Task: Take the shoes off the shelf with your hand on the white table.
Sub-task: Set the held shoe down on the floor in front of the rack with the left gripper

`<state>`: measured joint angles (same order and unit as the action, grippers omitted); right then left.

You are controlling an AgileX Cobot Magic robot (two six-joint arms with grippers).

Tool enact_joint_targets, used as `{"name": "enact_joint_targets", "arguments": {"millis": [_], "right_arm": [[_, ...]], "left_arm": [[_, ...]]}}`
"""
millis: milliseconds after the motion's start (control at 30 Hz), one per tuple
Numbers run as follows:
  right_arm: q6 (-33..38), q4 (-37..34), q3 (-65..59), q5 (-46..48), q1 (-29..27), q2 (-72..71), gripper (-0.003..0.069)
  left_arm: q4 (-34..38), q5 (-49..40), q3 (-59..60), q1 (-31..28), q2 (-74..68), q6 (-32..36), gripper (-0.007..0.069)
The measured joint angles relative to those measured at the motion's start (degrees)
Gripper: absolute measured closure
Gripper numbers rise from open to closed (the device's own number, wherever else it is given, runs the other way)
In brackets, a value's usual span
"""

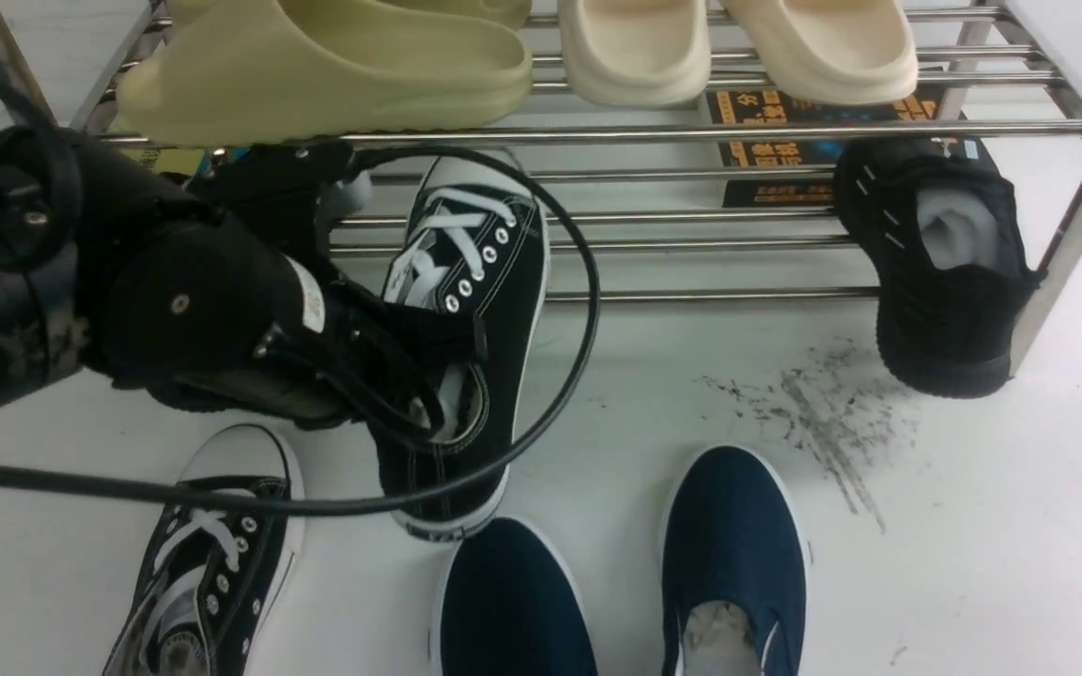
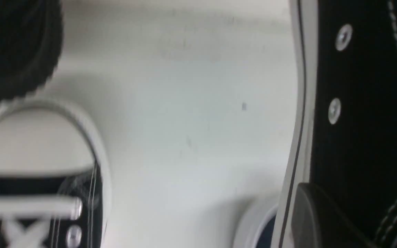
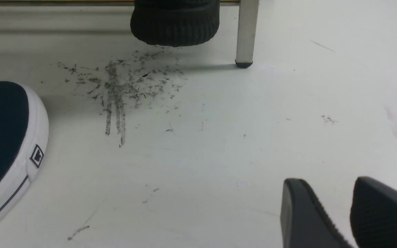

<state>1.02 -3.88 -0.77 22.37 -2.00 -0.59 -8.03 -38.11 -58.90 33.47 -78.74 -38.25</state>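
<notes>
One black canvas shoe (image 1: 480, 282) with white laces points its toe at the lower bars of the chrome shelf (image 1: 691, 131), its heel out over the white table (image 1: 973, 526). My left gripper (image 1: 438, 394) is shut on the side wall at its heel opening. The left wrist view shows the shoe's black side (image 2: 364, 103) with one finger (image 2: 308, 213) pressed against it. The other shoe of the pair (image 1: 212, 554) lies on the table at the front left, its toe cap (image 2: 36, 148) also in the left wrist view. My right gripper (image 3: 327, 186) hovers open and empty over the table.
Yellow-green slides (image 1: 334, 75) and cream slides (image 1: 738, 47) sit on the top tier. A black knit sneaker (image 1: 945, 263) hangs off the lower tier at the right. Two navy slip-ons (image 1: 734, 554) lie at the front. Grey scuff marks (image 1: 823, 422) and a shelf leg (image 3: 246, 34) are nearby.
</notes>
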Motion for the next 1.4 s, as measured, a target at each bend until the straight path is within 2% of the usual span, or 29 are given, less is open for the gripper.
{"name": "enact_joint_targets", "arguments": {"millis": [100, 233, 433, 600, 633, 767, 967, 1200, 1333, 1400], "right_arm": [[0.0, 0.0, 0.0, 0.0, 0.0, 0.0, 0.0422], [0.0, 0.0, 0.0, 0.0, 0.0, 0.0, 0.0422], [0.0, 0.0, 0.0, 0.0, 0.0, 0.0, 0.0422], [0.0, 0.0, 0.0, 0.0, 0.0, 0.0, 0.0422], [0.0, 0.0, 0.0, 0.0, 0.0, 0.0, 0.0422], [0.0, 0.0, 0.0, 0.0, 0.0, 0.0, 0.0422], [0.0, 0.0, 0.0, 0.0, 0.0, 0.0, 0.0422], [0.0, 0.0, 0.0, 0.0, 0.0, 0.0, 0.0422], [0.0, 0.0, 0.0, 0.0, 0.0, 0.0, 0.0422], [0.0, 0.0, 0.0, 0.0, 0.0, 0.0, 0.0422]], "left_arm": [[6.01, -7.4, 0.0, 0.0, 2.01, 5.95, 0.0603], [9.42, -15.1, 0.0, 0.0, 4.14, 9.72, 0.0603], [9.45, -21.73, 3.72, 0.0, 8.05, 7.04, 0.0603], [7.28, -21.5, 9.55, 0.0, 9.9, 0.68, 0.0603], [6.16, -20.56, 11.77, 0.0, 10.32, -2.47, 0.0603], [4.62, -15.36, 16.75, 0.0, 10.77, -6.88, 0.0601], [4.38, -8.3, 21.4, 0.0, 10.77, -8.0, 0.0594], [4.83, -6.06, 21.81, 0.0, 10.77, -8.06, 0.0572], [4.95, -5.8, 21.71, 0.0, 10.77, -8.06, 0.0473], [4.89, -6.16, 20.79, 0.0, 10.77, -8.06, 0.0392]]}}
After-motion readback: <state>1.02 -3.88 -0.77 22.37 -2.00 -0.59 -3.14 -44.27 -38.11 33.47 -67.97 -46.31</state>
